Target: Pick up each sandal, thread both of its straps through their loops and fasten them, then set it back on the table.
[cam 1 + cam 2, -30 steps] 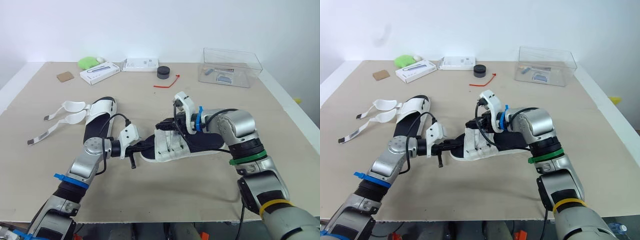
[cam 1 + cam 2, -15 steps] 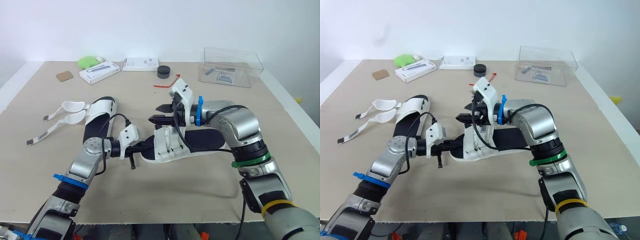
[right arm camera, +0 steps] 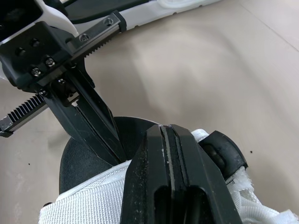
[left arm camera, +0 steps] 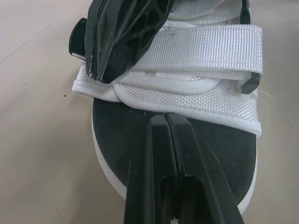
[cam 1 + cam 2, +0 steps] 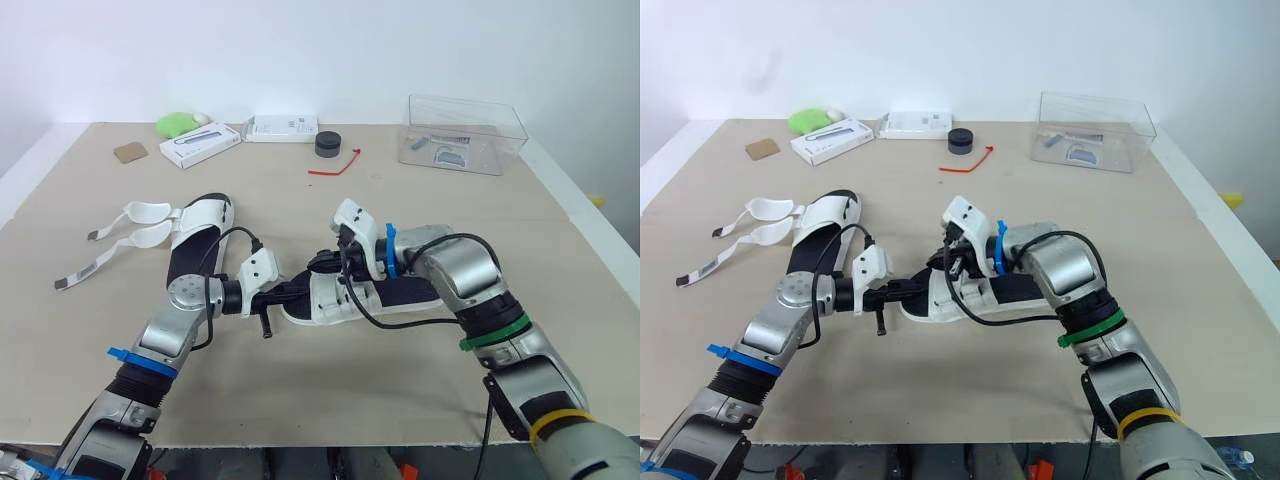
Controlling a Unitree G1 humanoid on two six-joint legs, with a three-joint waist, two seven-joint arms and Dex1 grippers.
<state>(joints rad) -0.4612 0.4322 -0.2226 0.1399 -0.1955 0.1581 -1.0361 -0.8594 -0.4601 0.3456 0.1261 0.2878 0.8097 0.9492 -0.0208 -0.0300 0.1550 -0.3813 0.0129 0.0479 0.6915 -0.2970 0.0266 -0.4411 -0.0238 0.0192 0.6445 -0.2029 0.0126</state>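
Versus half a second ago, we see the right gripper (image 5: 328, 264) has dropped from its raised spot, fingers then spread, onto the strapped sandal (image 5: 405, 288). Its fingers are now together, tips pressed on the near strap (image 4: 187, 42). We cannot tell if any webbing is pinched between them.

The left gripper (image 5: 300, 290) has not moved. Its fingers are together and lie flat on the black footbed at the toe end, tips just short of that strap, with nothing visible between them.

The strapped sandal rests on the table (image 5: 420, 370), to the right of the open sandal (image 5: 195, 240) and slightly nearer the robot. Both of its bands lie across the foot.

We read this as pressing the fastening flat, so this sandal looks about finished. The open sandal, its loose straps (image 5: 135, 225) trailing out from its left side, is untouched and comes next.
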